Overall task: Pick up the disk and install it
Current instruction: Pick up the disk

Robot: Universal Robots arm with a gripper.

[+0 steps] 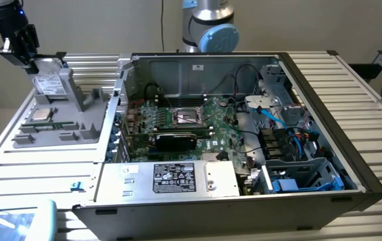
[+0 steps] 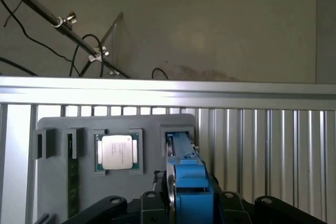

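The disk [image 1: 46, 84], silver-grey with a white label and a blue carrier frame, stands upright in a slot of the grey holder tray [image 1: 77, 128] at the exterior view's left. My gripper [image 1: 24, 52] sits over the disk's top edge. In the wrist view the disk [image 2: 188, 177] appears edge-on, running from the tray slot up between the black fingers [image 2: 152, 199], which press against the disk's silver face on one side and the blue carrier on the other. My gripper [image 2: 189, 205] is shut on the disk.
A square silver CPU chip [image 1: 41, 114] [image 2: 116, 151] and a green memory stick [image 2: 73, 182] lie in the same tray. The open computer case [image 1: 352, 165] stands at the exterior view's right, with its motherboard [image 1: 191, 118], a labelled silver box [image 1: 171, 178] and a blue-railed bay [image 1: 298, 170].
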